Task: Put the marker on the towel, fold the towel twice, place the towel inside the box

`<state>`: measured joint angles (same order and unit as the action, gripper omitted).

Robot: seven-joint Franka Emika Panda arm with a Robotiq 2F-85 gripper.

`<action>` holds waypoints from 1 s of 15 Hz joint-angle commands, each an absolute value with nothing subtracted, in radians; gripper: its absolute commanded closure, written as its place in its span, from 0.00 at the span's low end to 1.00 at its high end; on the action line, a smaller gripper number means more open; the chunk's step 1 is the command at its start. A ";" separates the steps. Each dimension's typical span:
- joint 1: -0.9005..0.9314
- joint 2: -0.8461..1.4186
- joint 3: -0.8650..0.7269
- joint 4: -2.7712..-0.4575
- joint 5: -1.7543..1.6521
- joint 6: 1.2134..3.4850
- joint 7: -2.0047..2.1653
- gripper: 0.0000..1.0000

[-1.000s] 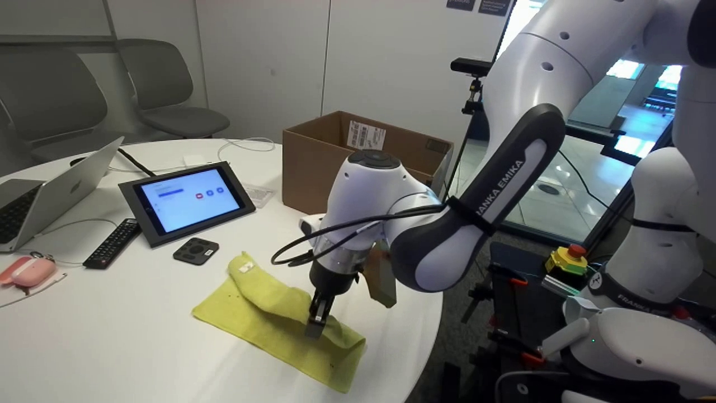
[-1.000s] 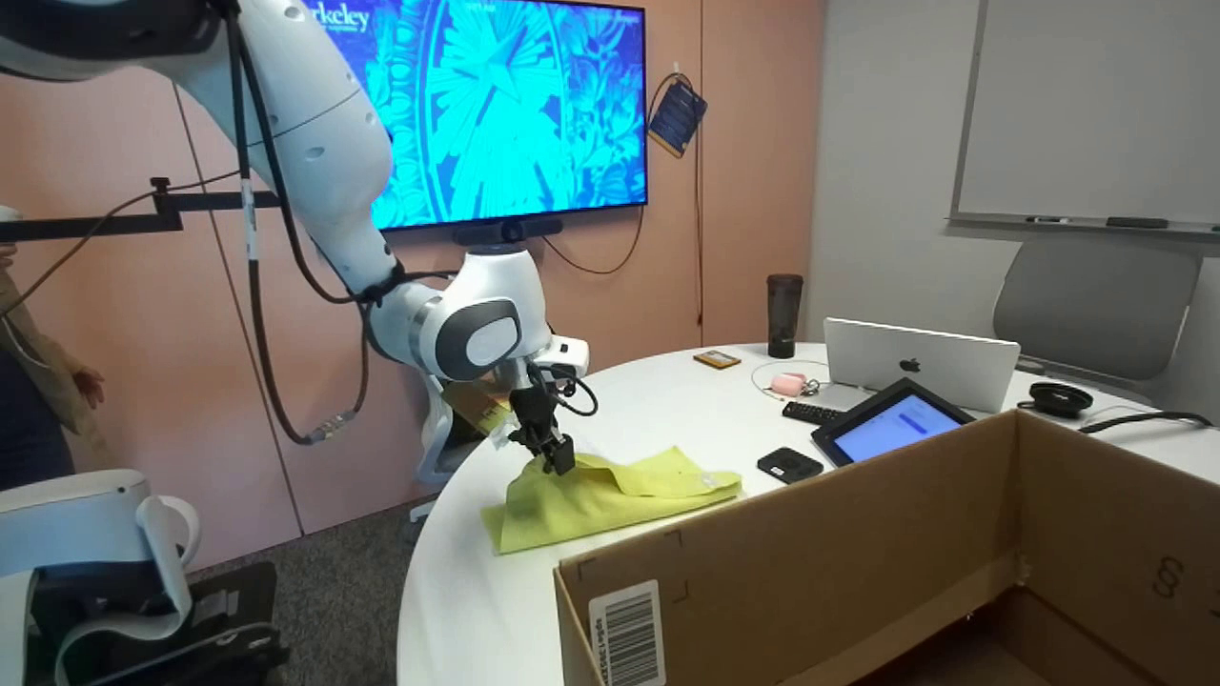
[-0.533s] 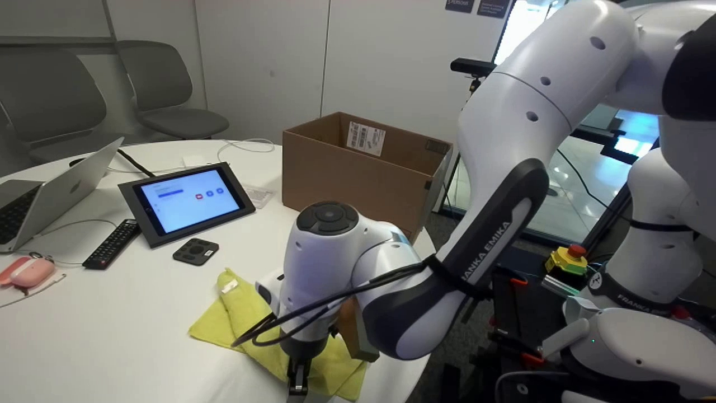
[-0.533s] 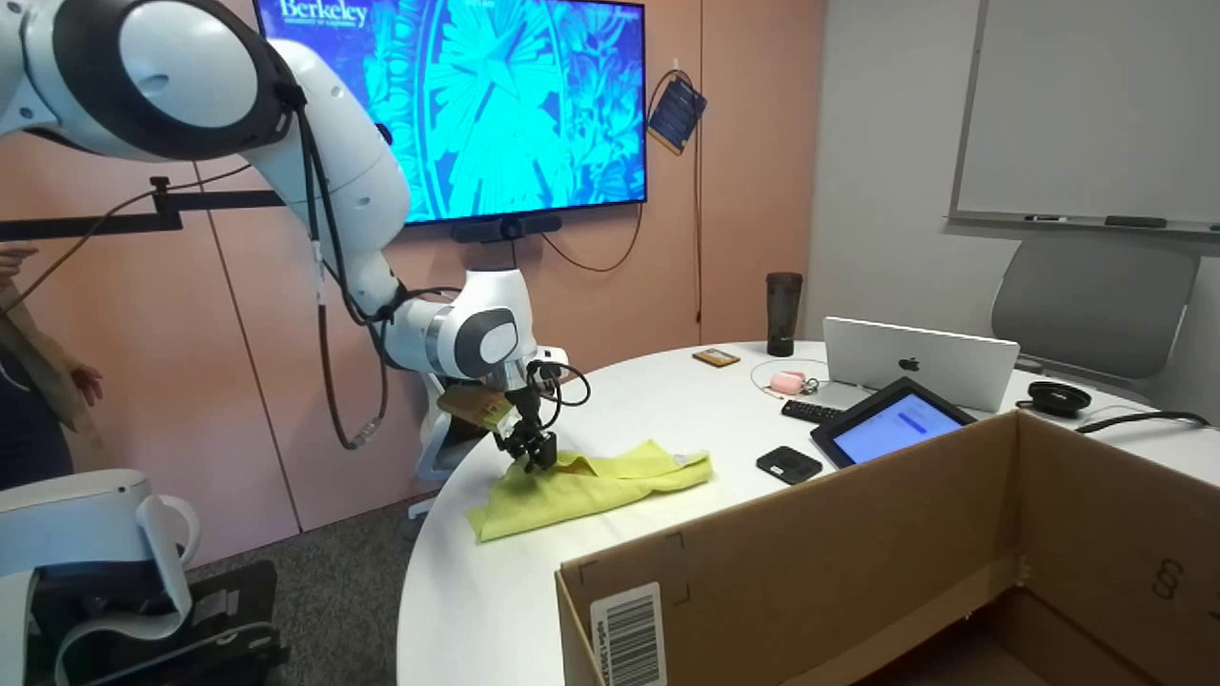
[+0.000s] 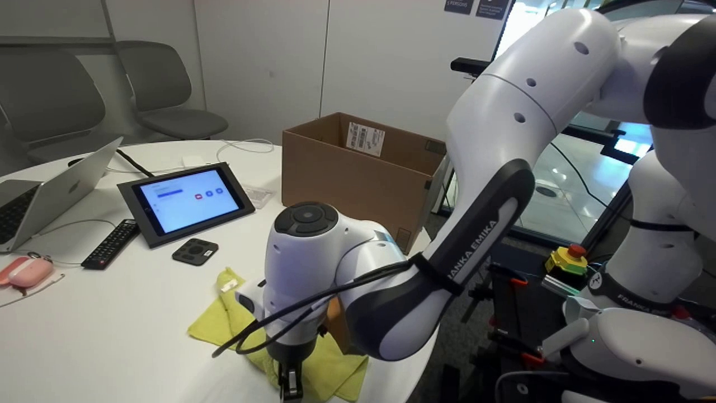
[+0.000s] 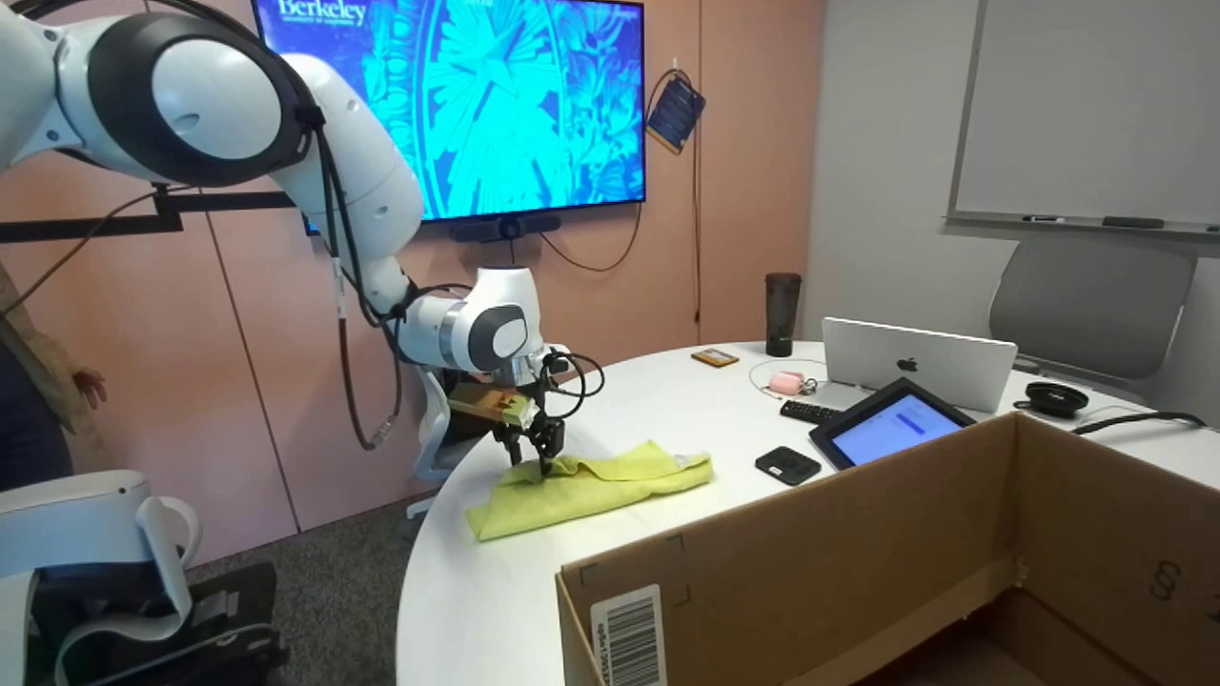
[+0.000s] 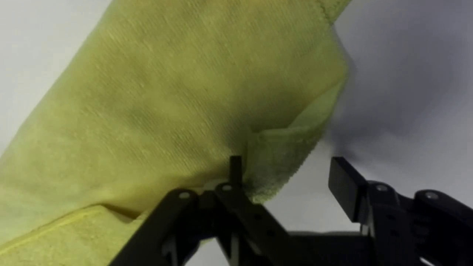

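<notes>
standing at the edge of the folded yellow towel (image 6: 591, 488), the gripper (image 7: 288, 181) is released.

its black fingers (image 7: 347, 189) are spread in the wrist view, one at the cloth, the other past it over the white table (image 5: 140, 324); whether the first one touches the cloth cannot be told. the towel lies on the table, doubled over, part of its rumpled edge showing between the fingers, a small white tag (image 5: 229, 286) near one corner. in an exterior view the cardboard box (image 5: 335, 173) stands on the table apart from the towel, partly behind the arm (image 5: 506, 103), a white label (image 5: 366, 139) on an inside wall. near the towel lies a flat black gadget (image 5: 195, 251); farther off are a remote (image 5: 112, 243), a tablet (image 5: 190, 196), a laptop (image 5: 72, 184) and a pink earbud case (image 5: 32, 272).
</notes>
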<state>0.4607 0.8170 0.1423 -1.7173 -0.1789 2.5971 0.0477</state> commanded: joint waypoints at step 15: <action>0.134 0.700 0.369 -2.004 -0.193 2.445 -0.800 0.00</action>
